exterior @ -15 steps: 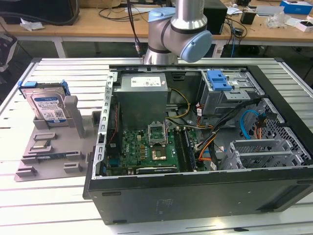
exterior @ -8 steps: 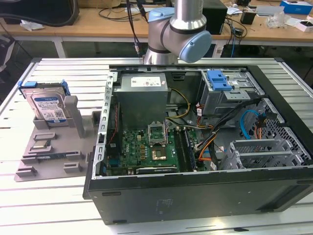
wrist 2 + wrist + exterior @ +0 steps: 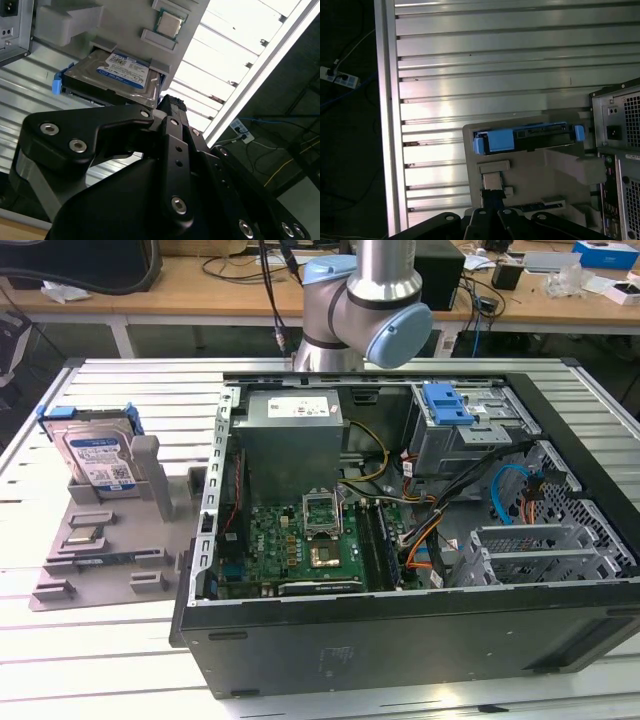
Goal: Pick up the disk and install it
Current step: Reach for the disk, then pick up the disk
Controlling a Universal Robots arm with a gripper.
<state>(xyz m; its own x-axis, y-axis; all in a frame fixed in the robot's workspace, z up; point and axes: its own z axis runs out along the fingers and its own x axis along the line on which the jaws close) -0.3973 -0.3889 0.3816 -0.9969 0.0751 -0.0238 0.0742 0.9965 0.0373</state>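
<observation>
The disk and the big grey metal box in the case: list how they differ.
Place: the disk stands on edge in the grey holder outside the computer case; the metal box sits inside it. Size: the disk is clearly smaller than the metal box. Trim: the disk has blue side rails and a white-and-blue label; the metal box has only a white sticker. Both are grey metal.

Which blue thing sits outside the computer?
The disk with blue rails, propped in the grey holder at the exterior view's left. The other, a blue tab, sits inside the computer case.
</observation>
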